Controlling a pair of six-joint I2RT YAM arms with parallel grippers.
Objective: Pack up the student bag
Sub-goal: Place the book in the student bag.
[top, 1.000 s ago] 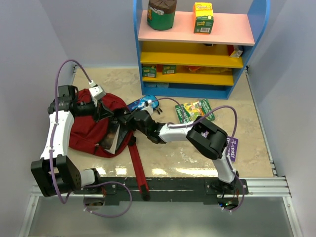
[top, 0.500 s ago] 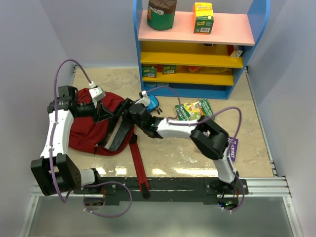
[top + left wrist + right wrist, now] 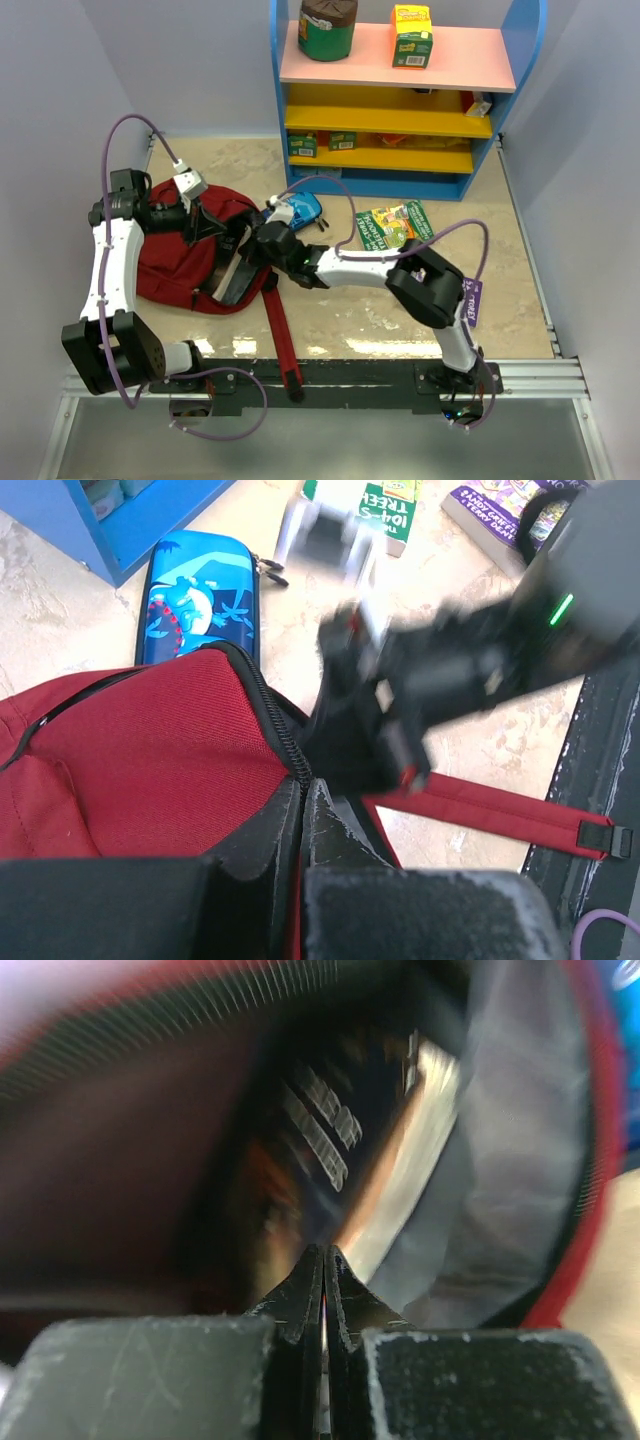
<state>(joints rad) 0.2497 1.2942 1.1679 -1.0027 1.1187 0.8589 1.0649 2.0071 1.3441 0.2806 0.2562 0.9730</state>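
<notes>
The dark red fabric student bag was being filled: left gripper clamped its rim; right gripper, closed empty, should withdraw.

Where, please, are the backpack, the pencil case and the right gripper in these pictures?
backpack [image 3: 165, 268]: top view, on the red fabric of its left side.
pencil case [image 3: 195, 590]: left wrist view, on the middle of its blue printed face.
right gripper [image 3: 322, 1255]: right wrist view, between its closed fingertips.
</notes>
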